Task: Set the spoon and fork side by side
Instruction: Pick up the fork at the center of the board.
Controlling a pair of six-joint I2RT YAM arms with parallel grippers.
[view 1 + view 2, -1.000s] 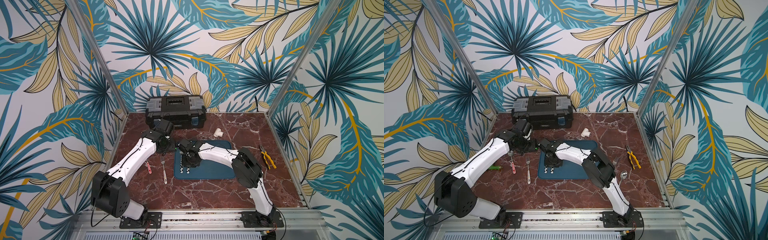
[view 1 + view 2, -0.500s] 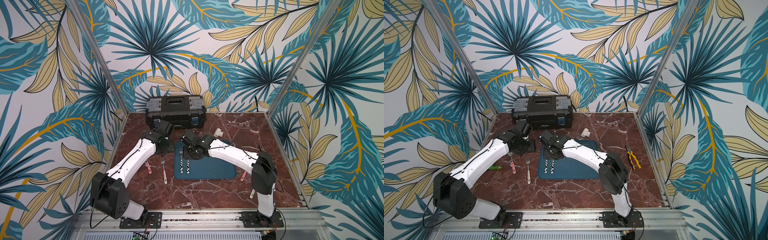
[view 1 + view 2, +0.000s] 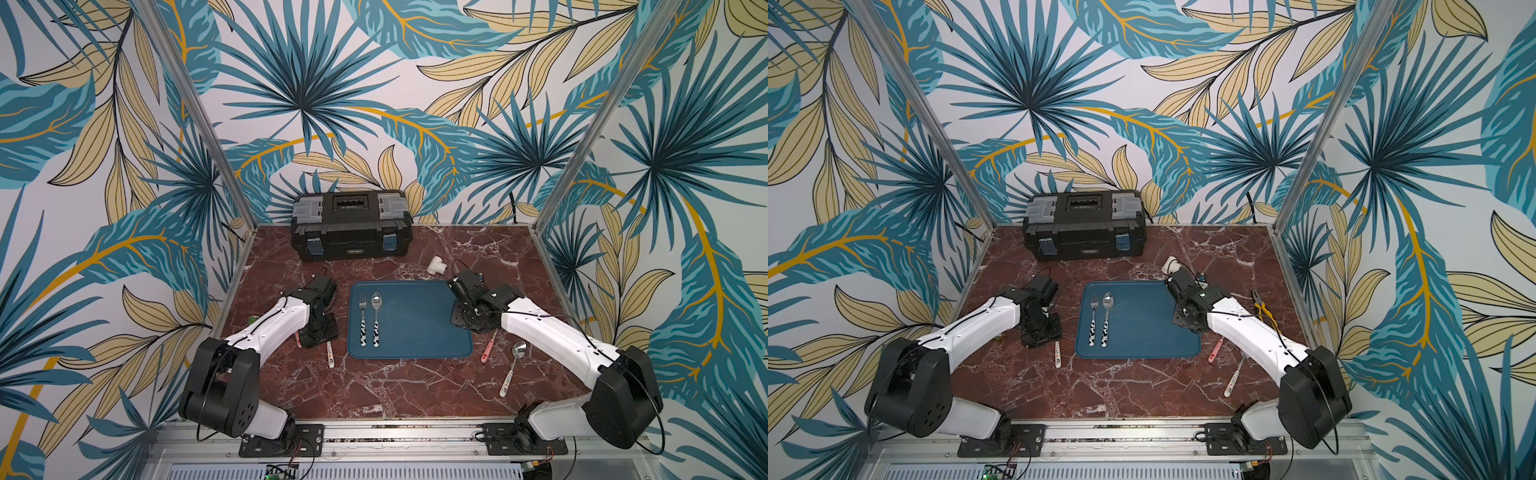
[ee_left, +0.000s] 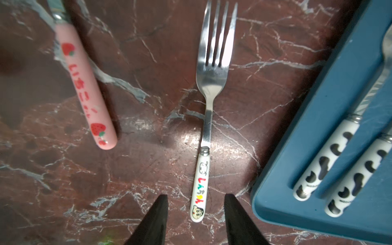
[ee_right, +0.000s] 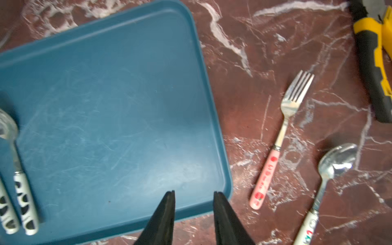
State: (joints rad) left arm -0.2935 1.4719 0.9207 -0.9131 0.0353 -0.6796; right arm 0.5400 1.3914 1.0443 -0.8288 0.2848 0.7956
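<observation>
A fork (image 3: 363, 318) and a spoon (image 3: 376, 316), both with white handles spotted black, lie parallel and close together on the left part of the blue tray (image 3: 419, 328); both top views show the pair, fork (image 3: 1093, 318) and spoon (image 3: 1106, 316). My right gripper (image 5: 194, 193) is open and empty over the tray's (image 5: 118, 106) right edge, well away from the spoon (image 5: 23, 197). My left gripper (image 4: 196, 197) is open beside the tray's (image 4: 331, 110) left edge. The handle end of a cartoon-printed fork (image 4: 212, 80) lies between its fingers.
A pink strawberry-handled utensil (image 4: 84, 84) lies left of the cartoon fork. Right of the tray lie a pink-handled fork (image 5: 282, 137), a second spoon (image 5: 331, 169) and yellow-black pliers (image 5: 373, 53). A black toolbox (image 3: 351, 224) and a white pipe fitting (image 3: 436, 264) stand at the back.
My right gripper has left the pair on the tray's left part and swung across to the tray's right edge, leaving fork and spoon uncovered. The left gripper has narrowed a little.
</observation>
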